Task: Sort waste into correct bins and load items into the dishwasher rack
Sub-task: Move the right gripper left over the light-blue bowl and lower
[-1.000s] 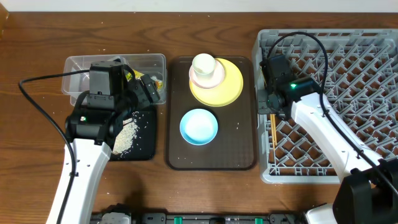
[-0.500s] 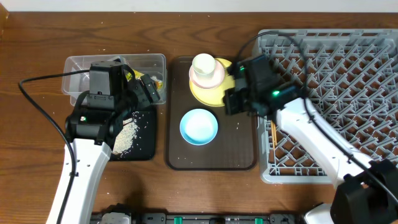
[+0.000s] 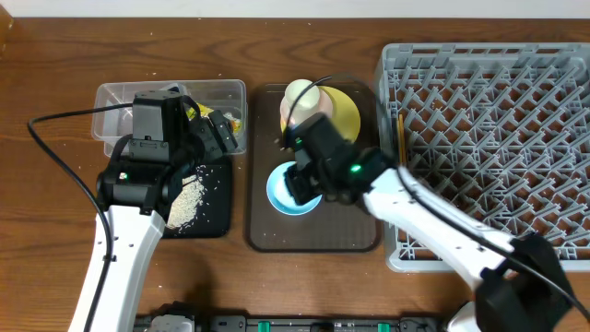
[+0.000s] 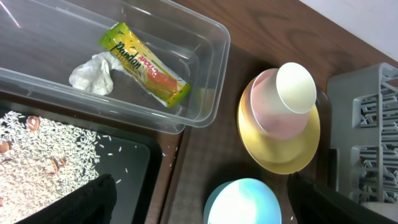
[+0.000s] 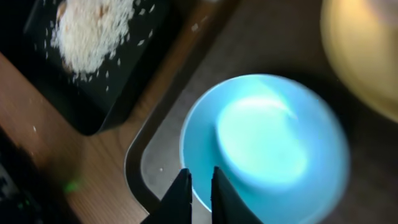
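Observation:
My right gripper (image 5: 200, 186) hovers over the left rim of the light blue bowl (image 5: 267, 137) on the brown tray; its jaws stand a narrow gap apart and hold nothing. The chopsticks (image 3: 401, 129) lie along the left edge of the grey rack (image 3: 479, 138). My left gripper (image 4: 211, 205) is wide open and empty above the clear tub's right end. The clear tub (image 4: 211, 93) holds the green-and-yellow wrapper (image 4: 143, 65) and the white tissue (image 4: 93, 73). Rice scraps (image 4: 43, 155) lie in the black tray (image 4: 124, 162). The white cup (image 4: 295, 87) sits in the pink bowl (image 4: 273, 121) on the yellow plate (image 4: 280, 158).
The dark-brown serving tray (image 3: 313, 235) lies between the bins and the rack. My right arm stretches from the lower right across the rack's front corner. The left arm covers part of the tub and black tray in the overhead view.
My right arm has swung left from the rack across the plate to the blue bowl, leaving the chopsticks in the rack; its jaws have parted slightly. The left arm has not moved.

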Motion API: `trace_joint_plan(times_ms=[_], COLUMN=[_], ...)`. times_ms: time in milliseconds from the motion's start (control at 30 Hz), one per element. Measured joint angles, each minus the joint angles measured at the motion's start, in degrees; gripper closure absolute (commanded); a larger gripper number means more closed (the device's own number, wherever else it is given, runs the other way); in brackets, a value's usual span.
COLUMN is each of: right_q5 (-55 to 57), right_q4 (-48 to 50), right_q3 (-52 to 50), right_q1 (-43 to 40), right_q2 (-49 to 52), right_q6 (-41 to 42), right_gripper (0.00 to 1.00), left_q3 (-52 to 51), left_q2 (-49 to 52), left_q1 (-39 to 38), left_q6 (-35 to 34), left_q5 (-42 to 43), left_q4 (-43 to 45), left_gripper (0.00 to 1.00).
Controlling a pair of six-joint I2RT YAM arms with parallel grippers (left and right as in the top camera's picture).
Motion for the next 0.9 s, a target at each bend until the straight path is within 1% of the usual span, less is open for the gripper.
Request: trace_joint_plan(times_ms=[100,267,400,633,900], right_q5=[0.26,0.7,2.36,5.33,8.13], right_q4=[2.05,4.98,5.25,5.18,4.94], right_q3=[0.0,0.0,0.0,0.0,0.0], right_q1=[2.27,5.7,7.41,7.63,7.63], right_q2=[2.62,6.1,7.72,8.87,8.9], right_q6=[0.0,-0.02,-0.04,-0.33,-1.11], right_gripper=[0.89,0.84,0.84,0.84,0.81], left_q3=[0.0,0.0,0.0,0.0,0.0], left_q2=[-0.02,-0.02,-0.02,0.0,-0.02], left_q1=[0.0,-0.02,0.0,-0.02,0.0], left_q6=[0.0,0.0,0.0,0.0,0.0], left_q5=[0.0,0.0,-0.02,0.0,0.0], left_q4=[0.0,0.0,-0.02,0.0,0.0], left_gripper=[0.1,0.1,0.1,0.1,0.1])
